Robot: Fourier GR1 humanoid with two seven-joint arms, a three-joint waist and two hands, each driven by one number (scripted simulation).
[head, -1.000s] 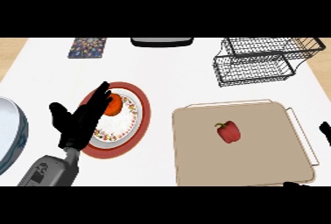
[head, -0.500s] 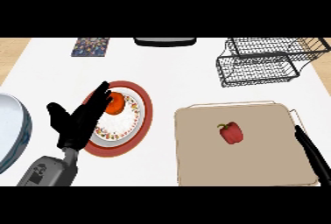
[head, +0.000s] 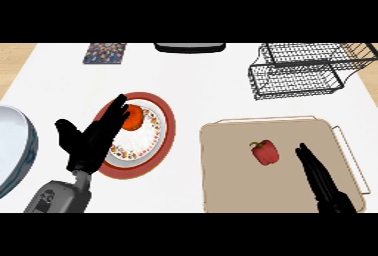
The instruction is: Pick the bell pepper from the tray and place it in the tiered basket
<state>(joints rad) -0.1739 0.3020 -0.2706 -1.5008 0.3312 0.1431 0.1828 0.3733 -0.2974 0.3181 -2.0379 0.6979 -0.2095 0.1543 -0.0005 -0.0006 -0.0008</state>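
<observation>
While the white worktop (head: pixel 199 85) fills nearly the whole head view, a strip of pale wood shows along its upper left and right edges. On its right half lies a beige tray (head: pixel 229 190) with a thin handle rail along its right side. Behind it, near the worktop's far right corner and apart from the tray, stands the black wire tiered basket (head: pixel 295 75). At the left edge a large white bowl with a blue-grey rim (head: pixel 15 145) is cut off by the view. Left of centre sits a round plate (head: pixel 166 127) with a red border and a patterned white middle; an orange-red fruit (head: pixel 133 120) rests on its upper left part. The left hand (head: pixel 88 142) shows over the plate's left side, fingers straight and spread, pointing up toward the fruit, its grey forearm entering from the lower edge. The right hand (head: pixel 319 175) lies over the tray's right part, fingers straight and pressed together, holding nothing. The red bell pepper (head: pixel 265 152) lies on the tray near its middle, just left of those fingertips and not touched by them. At the far edge are a dark, rounded object (head: pixel 190 47) and a small patterned square (head: pixel 103 53).
</observation>
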